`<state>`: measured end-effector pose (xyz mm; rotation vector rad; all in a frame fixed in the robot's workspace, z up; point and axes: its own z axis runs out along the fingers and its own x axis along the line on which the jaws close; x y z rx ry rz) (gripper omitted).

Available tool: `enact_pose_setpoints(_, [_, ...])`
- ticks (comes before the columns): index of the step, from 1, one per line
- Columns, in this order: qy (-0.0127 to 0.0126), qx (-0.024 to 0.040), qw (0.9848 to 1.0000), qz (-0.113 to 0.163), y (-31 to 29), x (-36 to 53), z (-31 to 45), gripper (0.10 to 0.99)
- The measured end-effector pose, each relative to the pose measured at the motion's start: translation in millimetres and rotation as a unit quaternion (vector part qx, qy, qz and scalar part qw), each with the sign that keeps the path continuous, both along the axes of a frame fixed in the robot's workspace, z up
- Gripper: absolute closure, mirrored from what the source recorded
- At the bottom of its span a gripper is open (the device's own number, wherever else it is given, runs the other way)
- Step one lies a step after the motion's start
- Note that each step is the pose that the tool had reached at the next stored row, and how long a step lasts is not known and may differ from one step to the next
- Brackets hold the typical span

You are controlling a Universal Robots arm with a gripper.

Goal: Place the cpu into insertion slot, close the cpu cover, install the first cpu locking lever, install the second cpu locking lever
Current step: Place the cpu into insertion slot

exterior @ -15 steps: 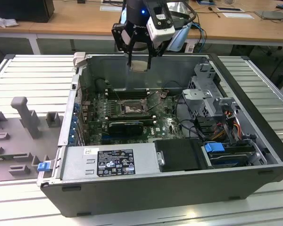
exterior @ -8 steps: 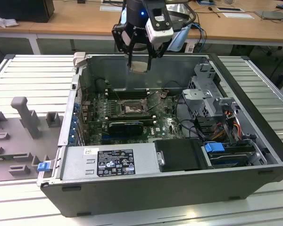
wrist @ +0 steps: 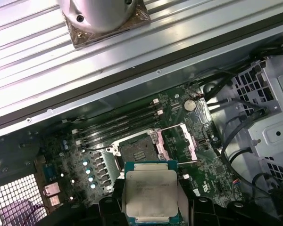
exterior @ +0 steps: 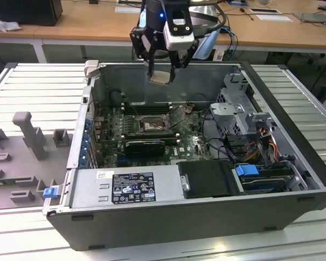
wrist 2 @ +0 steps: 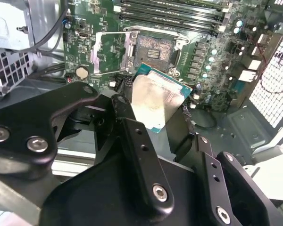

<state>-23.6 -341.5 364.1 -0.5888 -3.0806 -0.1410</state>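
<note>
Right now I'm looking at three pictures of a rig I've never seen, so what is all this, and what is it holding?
It is a robot arm with a gripper. The exterior view looks on from off the arm; both wrist views come from cameras riding on it. An open computer case lies on a slatted metal table. The gripper holds the cpu, a small silver chip, above the motherboard. On that board lies the insertion slot, uncovered, with the cpu cover standing open beside it.
</note>
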Motion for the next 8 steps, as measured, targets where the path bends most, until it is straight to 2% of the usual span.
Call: enact_pose_setpoints(8, [0.0,0.0,0.9993,-0.037,0.0,0.0,0.0,0.561])
